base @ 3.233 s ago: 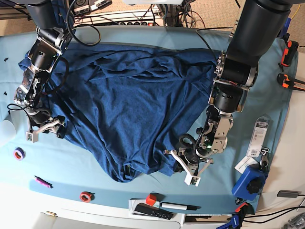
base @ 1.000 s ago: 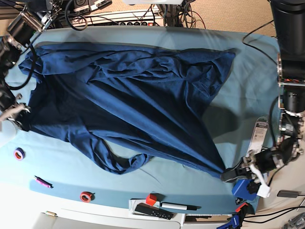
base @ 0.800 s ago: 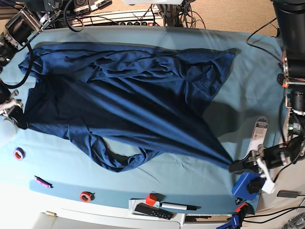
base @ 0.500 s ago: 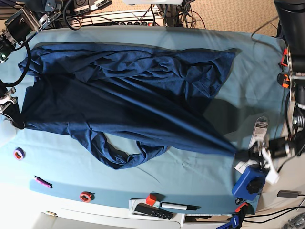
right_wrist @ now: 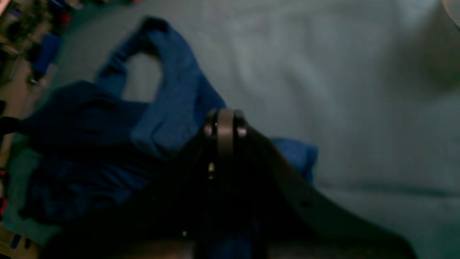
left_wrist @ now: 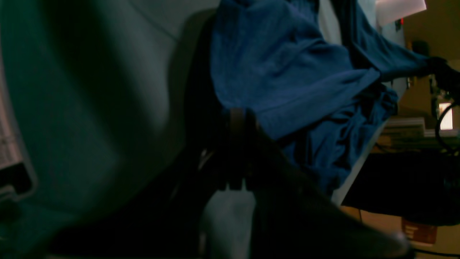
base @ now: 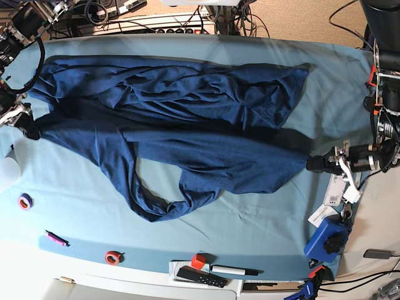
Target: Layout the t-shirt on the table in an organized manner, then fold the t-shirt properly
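T-shirt (base: 181, 119) being stretched across the teal bench (base: 250, 219), bunched and wrinkled along the far side, a loose loop of fabric sagging toward the near edge. Left fingers (base: 315, 164) clamped together on one corner at the bench's side by the white tags (base: 331, 187); right fingers (base: 28, 128) pinched shut on the opposite corner. Risking a slipped corner under further pulling, or dragging cloth past the edge onto the tags; possibly leaving the loop twisted underneath.
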### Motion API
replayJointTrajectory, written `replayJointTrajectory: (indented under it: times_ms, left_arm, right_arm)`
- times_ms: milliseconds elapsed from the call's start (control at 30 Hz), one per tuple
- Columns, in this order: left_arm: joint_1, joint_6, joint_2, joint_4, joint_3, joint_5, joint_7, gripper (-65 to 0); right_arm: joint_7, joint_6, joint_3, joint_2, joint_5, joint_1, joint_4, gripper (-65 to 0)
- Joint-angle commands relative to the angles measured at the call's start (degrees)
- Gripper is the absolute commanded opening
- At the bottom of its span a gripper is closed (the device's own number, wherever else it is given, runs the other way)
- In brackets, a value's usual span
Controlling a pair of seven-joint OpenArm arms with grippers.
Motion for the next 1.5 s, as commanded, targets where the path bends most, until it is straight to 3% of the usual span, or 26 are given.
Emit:
replayJointTrajectory:
  times_ms: [0,300,567,600,633,667,700,767,800,933,1067,1267,1467]
  left_arm:
    - [-0.85,-0.28,-1.38,1.25,-0.33,-1.54,-0.39,-65.0]
    - [2.05,-0.28,-1.68,6.60,-0.33,-1.54,0.24,-65.0]
    - [2.05,-0.28,-1.73,6.80,-0.33,-1.54,1.68,-65.0]
    - [2.05,-0.28,-1.73,6.80,-0.33,-1.54,1.68,-61.7]
    - [2.05,-0.28,-1.73,6.80,-0.33,-1.54,1.68,-52.2]
    - [2.05,-0.28,-1.73,6.80,-0.33,-1.54,1.68,-42.8]
    - [2.03,-0.28,-1.73,6.80,-0.33,-1.54,1.66,-36.2]
    - [2.05,-0.28,-1.75,6.80,-0.35,-1.54,1.68,-33.4]
    - [2.05,-0.28,-1.75,6.80,-0.33,-1.54,1.68,-33.4]
    - [2.05,-0.28,-2.10,6.80,-0.35,-1.54,1.68,-33.4]
    - [2.08,-0.28,-4.07,6.80,-1.64,-1.54,1.68,-33.5]
    - [2.54,-0.28,-8.24,6.82,-7.69,-1.54,2.34,-34.6]
    - [7.30,-0.28,-11.32,6.91,-8.90,-1.54,6.05,-34.6]
  right_arm:
    - [1.43,0.08,0.33,1.66,0.48,0.55,1.01,-65.0]
    - [1.43,0.08,0.33,1.66,-5.44,0.44,1.01,-65.0]
    - [1.43,0.08,0.33,1.66,-5.57,0.44,1.01,-65.0]
    - [1.43,0.08,0.33,1.66,-5.57,0.44,1.01,-65.0]
    - [1.43,0.08,0.33,1.66,-5.57,0.44,1.01,-65.0]
    - [1.43,0.08,0.33,1.68,-5.57,0.44,1.01,-63.0]
    - [1.43,0.08,0.33,1.68,-5.57,0.44,1.01,-54.6]
    - [1.43,0.08,0.33,1.68,-5.55,0.44,1.01,-38.4]
    - [1.43,0.08,0.33,1.70,-5.57,0.44,1.01,-35.2]
    - [1.43,0.08,0.96,2.29,-5.31,0.46,1.03,-34.9]
    - [1.43,0.08,6.40,2.95,0.76,0.44,1.03,-34.9]
    - [1.43,0.08,20.00,2.91,18.41,-1.66,1.03,-35.0]
    - [1.43,0.08,26.86,1.25,18.41,-12.07,1.03,-35.0]
